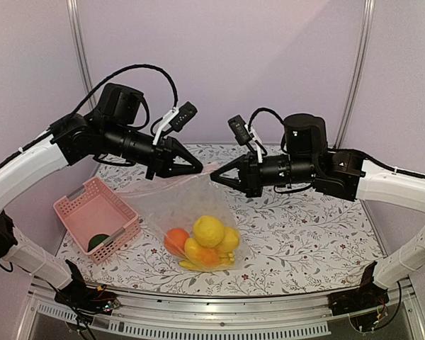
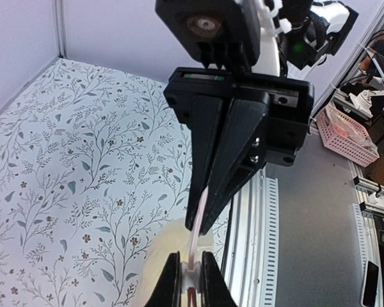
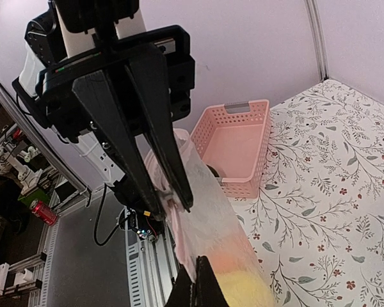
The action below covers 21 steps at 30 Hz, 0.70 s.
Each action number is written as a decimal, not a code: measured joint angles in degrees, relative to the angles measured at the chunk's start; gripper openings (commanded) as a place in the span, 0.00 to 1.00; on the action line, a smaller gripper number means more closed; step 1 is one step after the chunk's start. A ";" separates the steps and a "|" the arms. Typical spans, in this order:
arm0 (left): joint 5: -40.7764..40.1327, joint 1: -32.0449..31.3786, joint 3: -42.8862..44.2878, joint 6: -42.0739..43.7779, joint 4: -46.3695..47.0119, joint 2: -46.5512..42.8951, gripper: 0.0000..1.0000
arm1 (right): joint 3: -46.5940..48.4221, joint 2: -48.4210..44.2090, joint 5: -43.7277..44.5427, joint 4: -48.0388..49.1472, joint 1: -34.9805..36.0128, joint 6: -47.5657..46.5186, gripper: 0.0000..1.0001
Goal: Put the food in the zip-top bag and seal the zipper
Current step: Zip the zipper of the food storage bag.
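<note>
The clear zip-top bag [image 1: 188, 202] hangs by its top edge between my two grippers, its bottom clear of the table. Inside lies food: a yellow lemon [image 1: 208, 230], an orange [image 1: 175, 239] and yellow bananas [image 1: 198, 263]. My left gripper [image 1: 197, 168] is shut on the top edge. In the left wrist view the left gripper [image 2: 191, 263] pinches the zipper [image 2: 197, 235], a thin pinkish strip. My right gripper [image 1: 216, 177] is shut on the same edge, almost tip to tip with the left. In the right wrist view the right gripper [image 3: 196, 272] clamps the bag [image 3: 211, 211]. A dark green piece [image 1: 98, 242] lies in the basket.
The pink slatted basket [image 1: 78, 209] stands at the left of the floral table [image 1: 304, 234], close to the bag; the right wrist view shows the basket [image 3: 233, 144] behind it. A metal rail [image 1: 219, 304] runs along the near edge. Purple walls enclose the back and sides.
</note>
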 measured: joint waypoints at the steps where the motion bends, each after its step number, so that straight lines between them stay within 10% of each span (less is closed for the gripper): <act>1: -0.17 0.20 -0.24 0.07 -0.13 -0.24 0.00 | -0.13 -0.11 0.70 0.11 0.00 0.22 0.00; 21: -2.56 3.28 -2.49 0.50 -1.68 -2.32 0.00 | -0.76 -2.58 14.10 -3.08 -0.92 2.16 0.00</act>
